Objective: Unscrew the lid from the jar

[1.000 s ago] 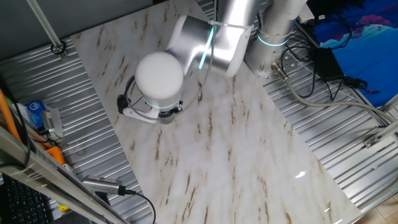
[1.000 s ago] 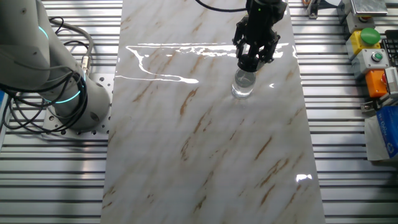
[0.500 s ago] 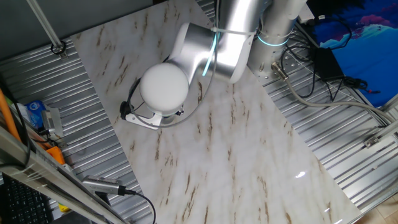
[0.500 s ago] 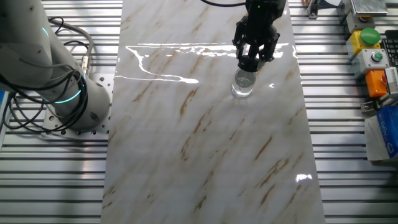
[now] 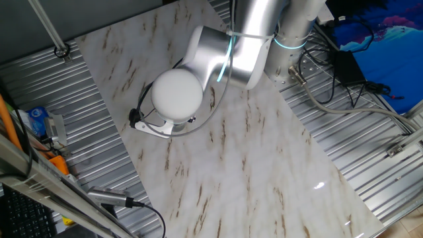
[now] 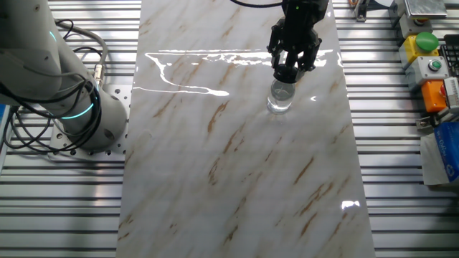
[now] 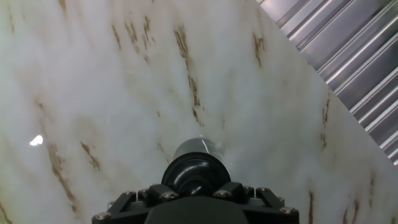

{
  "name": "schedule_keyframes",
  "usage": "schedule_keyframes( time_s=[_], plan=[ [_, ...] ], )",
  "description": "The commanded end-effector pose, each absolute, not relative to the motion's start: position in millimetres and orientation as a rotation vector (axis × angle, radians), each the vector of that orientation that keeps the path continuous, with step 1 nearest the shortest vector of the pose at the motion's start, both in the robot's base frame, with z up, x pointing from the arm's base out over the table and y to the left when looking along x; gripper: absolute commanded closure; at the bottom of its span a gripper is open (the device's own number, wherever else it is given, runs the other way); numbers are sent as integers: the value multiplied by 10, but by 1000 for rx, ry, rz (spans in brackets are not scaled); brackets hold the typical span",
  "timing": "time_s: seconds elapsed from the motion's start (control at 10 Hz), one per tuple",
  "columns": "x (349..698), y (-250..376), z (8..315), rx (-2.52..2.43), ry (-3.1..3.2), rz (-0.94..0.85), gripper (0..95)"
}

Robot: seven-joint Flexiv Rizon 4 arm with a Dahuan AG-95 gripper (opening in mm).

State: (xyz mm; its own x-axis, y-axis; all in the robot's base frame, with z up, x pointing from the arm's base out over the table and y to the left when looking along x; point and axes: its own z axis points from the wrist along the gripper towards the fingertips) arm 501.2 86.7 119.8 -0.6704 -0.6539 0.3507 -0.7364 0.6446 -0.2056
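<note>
The jar [image 6: 280,99] stands upright on the marble table [image 6: 237,179], toward its far right side. The gripper [image 6: 288,72] comes straight down over the jar so its 2 fingers can clamp the black lid [image 7: 196,172] from either side, jaws closed on it, ready for twisting.

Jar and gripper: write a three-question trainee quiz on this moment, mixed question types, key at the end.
1. True or false: the jar lies on its side.
2. The gripper is: A) directly above the jar, at its top; B) beside it on the table; C) far from it.
3. What round black part sits between the fingers in the hand view?

Key: 1 false, it stands upright. 2 A. 3 the lid.
</note>
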Motion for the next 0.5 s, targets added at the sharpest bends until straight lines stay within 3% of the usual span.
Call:
schedule_keyframes(
  time_s=[0.1,0.2,0.3,0.5],
  plan=[
    [5010,865,1196,1131,-2620,491,950],
    [5010,865,1196,1133,-2620,492,950],
    [5010,865,1195,1134,-2619,492,760],
    [5010,864,1192,1132,-2620,494,760]
  ],
)
